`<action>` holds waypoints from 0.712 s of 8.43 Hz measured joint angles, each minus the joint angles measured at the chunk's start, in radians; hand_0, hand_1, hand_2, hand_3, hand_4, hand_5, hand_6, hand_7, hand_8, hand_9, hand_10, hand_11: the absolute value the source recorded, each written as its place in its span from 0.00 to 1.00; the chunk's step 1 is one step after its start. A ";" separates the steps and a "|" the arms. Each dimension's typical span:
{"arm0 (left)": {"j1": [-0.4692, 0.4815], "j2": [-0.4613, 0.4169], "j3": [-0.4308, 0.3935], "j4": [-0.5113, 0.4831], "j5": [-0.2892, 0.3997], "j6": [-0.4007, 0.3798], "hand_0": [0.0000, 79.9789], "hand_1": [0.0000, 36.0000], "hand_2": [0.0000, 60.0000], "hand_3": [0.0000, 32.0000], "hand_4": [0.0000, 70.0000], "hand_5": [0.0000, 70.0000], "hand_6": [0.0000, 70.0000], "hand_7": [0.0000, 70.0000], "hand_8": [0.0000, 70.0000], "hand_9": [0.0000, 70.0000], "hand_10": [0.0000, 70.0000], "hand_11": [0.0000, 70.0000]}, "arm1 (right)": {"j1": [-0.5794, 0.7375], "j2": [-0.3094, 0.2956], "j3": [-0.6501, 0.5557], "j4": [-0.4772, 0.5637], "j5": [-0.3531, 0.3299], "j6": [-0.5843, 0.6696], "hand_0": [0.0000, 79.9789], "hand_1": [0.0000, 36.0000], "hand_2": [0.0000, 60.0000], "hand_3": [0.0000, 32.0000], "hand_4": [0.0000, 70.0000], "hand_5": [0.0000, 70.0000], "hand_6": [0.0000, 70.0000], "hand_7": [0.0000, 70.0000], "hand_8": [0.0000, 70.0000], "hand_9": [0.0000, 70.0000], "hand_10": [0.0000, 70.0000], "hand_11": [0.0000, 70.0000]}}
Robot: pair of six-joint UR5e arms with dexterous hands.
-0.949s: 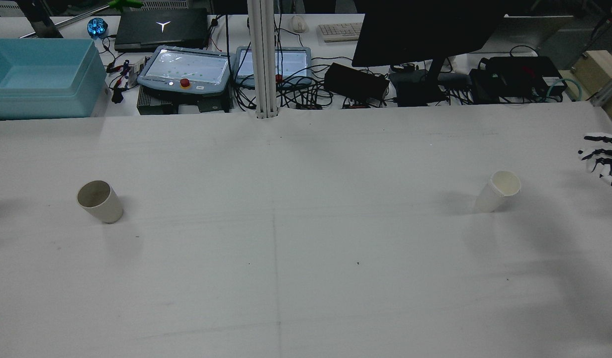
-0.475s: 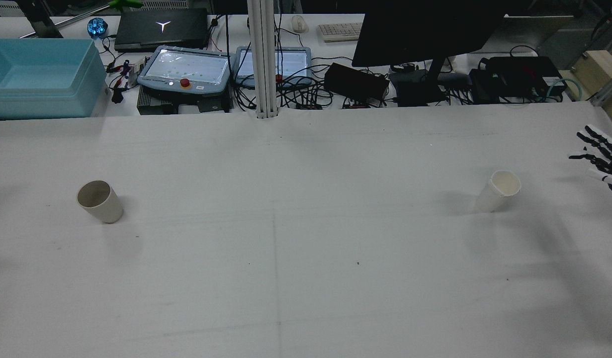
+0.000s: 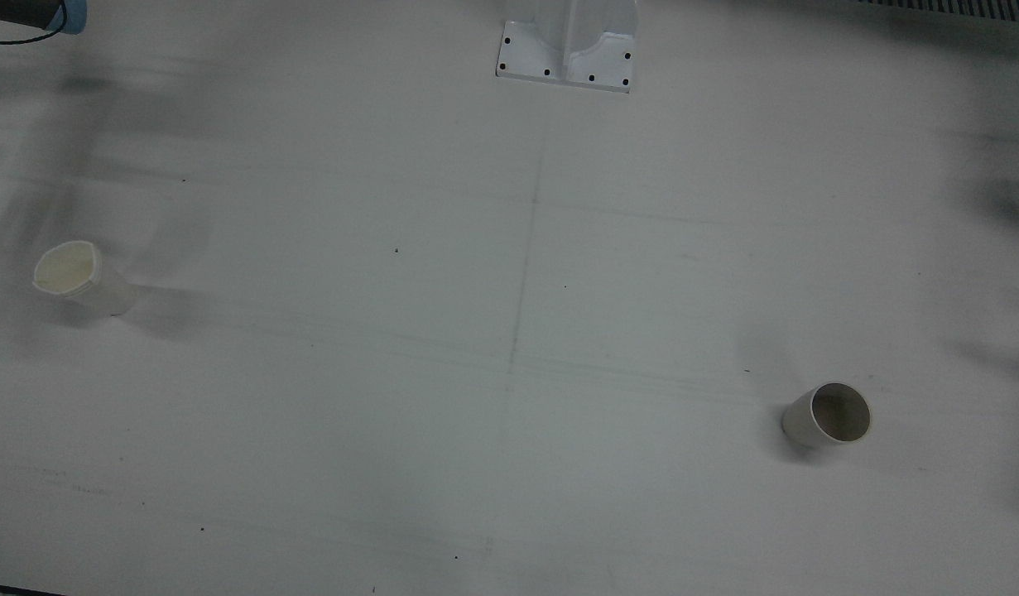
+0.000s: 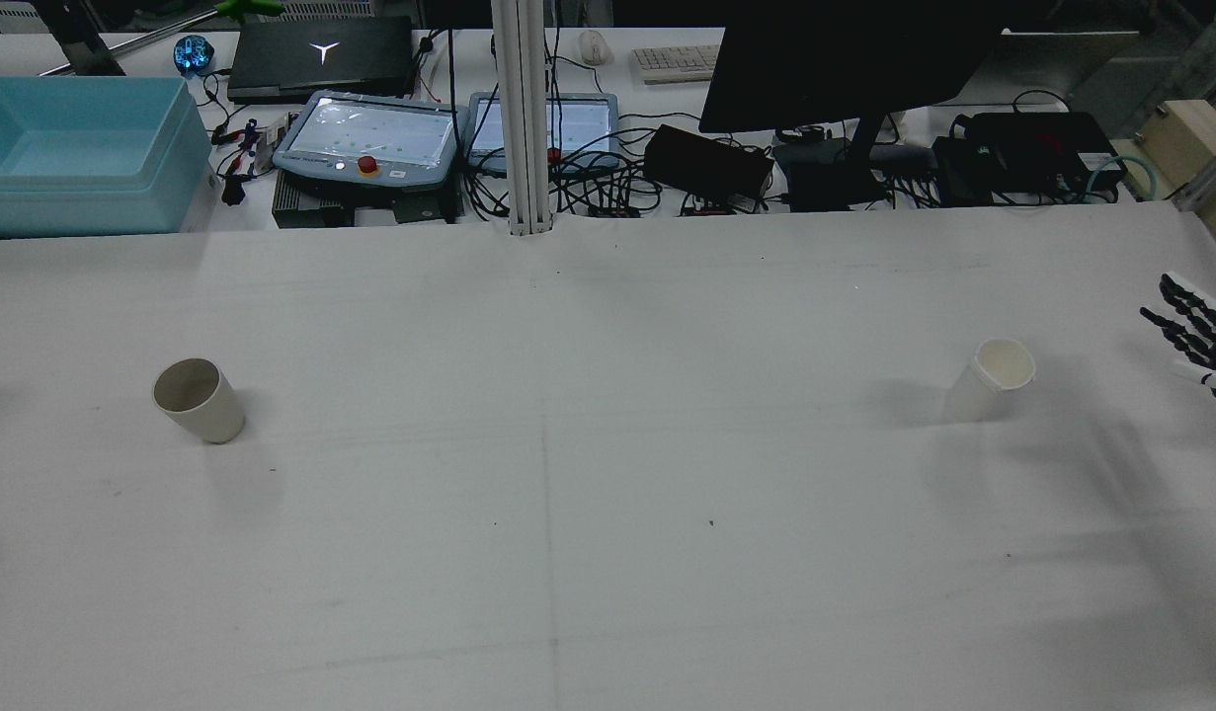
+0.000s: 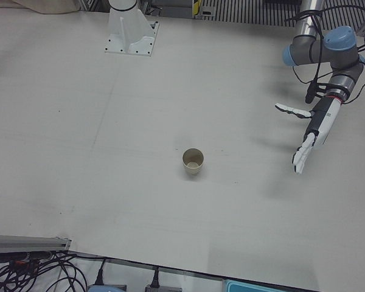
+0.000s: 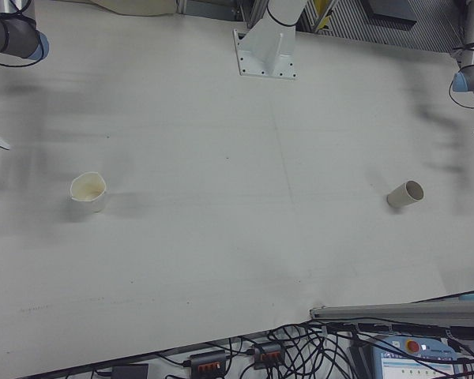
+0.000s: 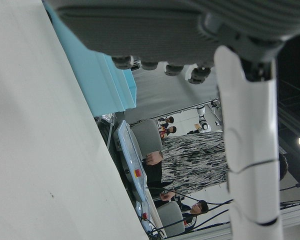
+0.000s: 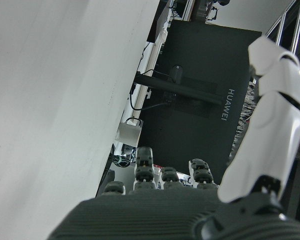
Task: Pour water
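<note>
A white paper cup (image 4: 993, 378) stands upright on the right of the table; it also shows in the front view (image 3: 74, 277) and the right-front view (image 6: 88, 191). A beige cup (image 4: 198, 400) stands upright on the left, and shows in the front view (image 3: 828, 415) and the left-front view (image 5: 193, 162). My right hand (image 4: 1195, 331) is open at the table's right edge, well apart from the white cup. My left hand (image 5: 310, 135) is open with fingers stretched out, above the table and well to the side of the beige cup. Neither hand holds anything.
A blue bin (image 4: 79, 153), two teach pendants (image 4: 370, 138), a monitor (image 4: 845, 59) and cables line the far edge. The white post base (image 3: 567, 50) stands at mid-table on the robot's side. The left arm (image 5: 325, 52) reaches in from the side.
In the rear view my right hand has uncurled its fingers, turned and sunk slightly at the right edge. Both cups have stayed put.
</note>
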 measured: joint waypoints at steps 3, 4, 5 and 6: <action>0.144 -0.052 0.020 -0.008 -0.122 0.030 0.88 0.54 0.00 0.00 0.26 0.00 0.08 0.00 0.00 0.00 0.03 0.08 | -0.004 0.000 -0.028 0.000 -0.005 0.000 0.63 0.63 0.45 0.00 0.00 0.12 0.20 0.13 0.22 0.26 0.00 0.00; 0.233 -0.074 0.024 0.007 -0.189 0.033 1.00 0.63 0.00 0.00 0.27 0.00 0.09 0.00 0.00 0.00 0.03 0.08 | -0.005 0.000 -0.029 0.000 -0.006 -0.002 0.63 0.64 0.43 0.00 0.00 0.11 0.18 0.11 0.20 0.24 0.00 0.00; 0.292 -0.087 0.024 0.022 -0.236 0.034 1.00 0.63 0.00 0.00 0.28 0.00 0.09 0.00 0.00 0.00 0.02 0.08 | -0.007 0.000 -0.029 0.000 -0.007 -0.003 0.64 0.65 0.41 0.00 0.00 0.11 0.16 0.07 0.18 0.22 0.00 0.00; 0.325 -0.103 0.027 0.038 -0.263 0.038 1.00 0.65 0.00 0.00 0.26 0.00 0.09 0.00 0.00 0.00 0.01 0.07 | -0.008 -0.001 -0.029 0.000 -0.008 -0.003 0.63 0.65 0.39 0.00 0.00 0.11 0.14 0.04 0.18 0.21 0.00 0.00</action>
